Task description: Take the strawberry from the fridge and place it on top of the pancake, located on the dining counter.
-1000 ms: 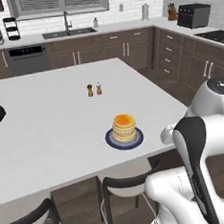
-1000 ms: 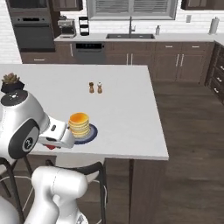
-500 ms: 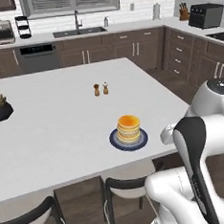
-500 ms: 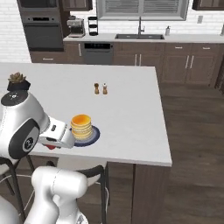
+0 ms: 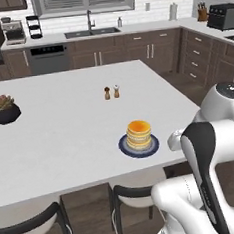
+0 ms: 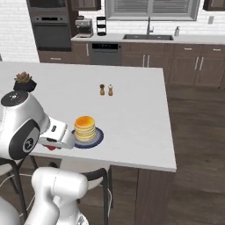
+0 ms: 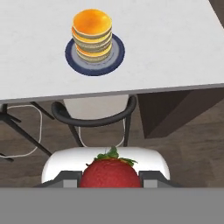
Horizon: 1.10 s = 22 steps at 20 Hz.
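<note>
My pincer (image 7: 110,180) is squeezed onto the strawberry (image 7: 110,173). The pancake (image 7: 92,33) on its blue plate (image 7: 114,57) sits ahead of my pincer, on the dining counter (image 7: 166,48). A chair (image 7: 94,118) waits between. If I let go early, I think the berry falls there.

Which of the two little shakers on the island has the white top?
The right one of the pair in the left base view, also on the right in the right base view. Its neighbour is brown all over, top included.
</note>
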Tool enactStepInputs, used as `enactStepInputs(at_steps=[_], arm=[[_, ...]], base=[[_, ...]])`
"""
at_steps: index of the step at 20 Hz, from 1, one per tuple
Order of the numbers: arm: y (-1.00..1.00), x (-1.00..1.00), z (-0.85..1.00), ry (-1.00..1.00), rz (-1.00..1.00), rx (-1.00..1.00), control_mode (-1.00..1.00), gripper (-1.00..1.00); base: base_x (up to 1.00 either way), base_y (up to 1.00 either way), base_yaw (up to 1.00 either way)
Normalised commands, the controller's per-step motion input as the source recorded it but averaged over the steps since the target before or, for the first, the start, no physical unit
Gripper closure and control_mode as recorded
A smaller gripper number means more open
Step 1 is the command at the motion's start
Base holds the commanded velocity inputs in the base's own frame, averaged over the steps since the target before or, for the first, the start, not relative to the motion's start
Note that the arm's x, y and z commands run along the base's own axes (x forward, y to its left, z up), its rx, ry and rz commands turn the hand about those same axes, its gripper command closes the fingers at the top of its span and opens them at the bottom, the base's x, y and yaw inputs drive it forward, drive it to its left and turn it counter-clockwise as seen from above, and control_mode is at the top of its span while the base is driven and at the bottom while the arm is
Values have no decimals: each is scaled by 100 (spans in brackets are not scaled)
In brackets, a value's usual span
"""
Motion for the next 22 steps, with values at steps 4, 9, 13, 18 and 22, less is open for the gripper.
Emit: enactStepInputs(at_steps=[4, 9, 13, 18, 22], arm=[[0, 0, 0, 0, 0, 0, 100, 100], [0, 0, 0, 0, 0, 0, 100, 100], [0, 0, 0, 0, 0, 0, 100, 100], [0, 0, 0, 0, 0, 0, 100, 100], [0, 0, 0, 0, 0, 0, 100, 100]], base=[[90, 8, 1], [77, 33, 8], [28, 51, 15], [22, 29, 5], [42, 0, 0]])
